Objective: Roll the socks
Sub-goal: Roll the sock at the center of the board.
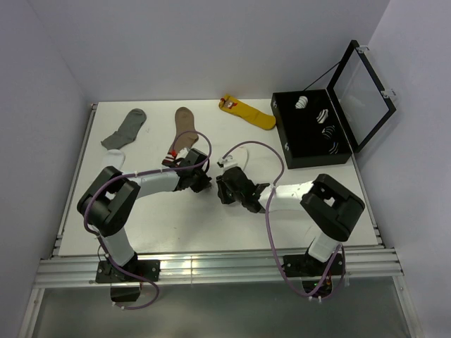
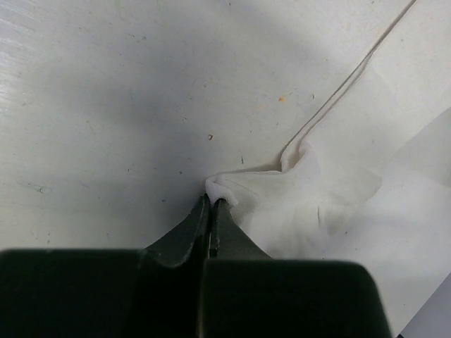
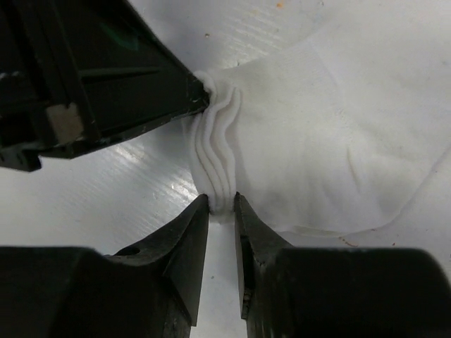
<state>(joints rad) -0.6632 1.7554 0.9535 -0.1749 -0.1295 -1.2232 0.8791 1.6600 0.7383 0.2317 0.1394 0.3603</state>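
A white sock point(image 2: 338, 197) lies flat on the white table; no dark stripes show on it. My left gripper point(image 2: 211, 200) is shut on a pinch of its edge. In the right wrist view the sock point(image 3: 331, 141) has a bunched edge of several stacked white layers. My right gripper point(image 3: 221, 204) is part open around the lower end of that bunch, and the left gripper's fingertips point(image 3: 197, 98) hold the upper end. In the top view the left gripper point(image 1: 206, 183) and the right gripper point(image 1: 223, 189) meet tip to tip at the table's middle. There the sock is hard to tell from the table.
A grey sock point(image 1: 127, 128), a brown sock with a striped cuff point(image 1: 183, 132) and a yellow sock point(image 1: 248, 113) lie along the back. An open black box point(image 1: 287, 134) with rolled socks inside stands at the back right, its lid point(image 1: 363, 88) raised.
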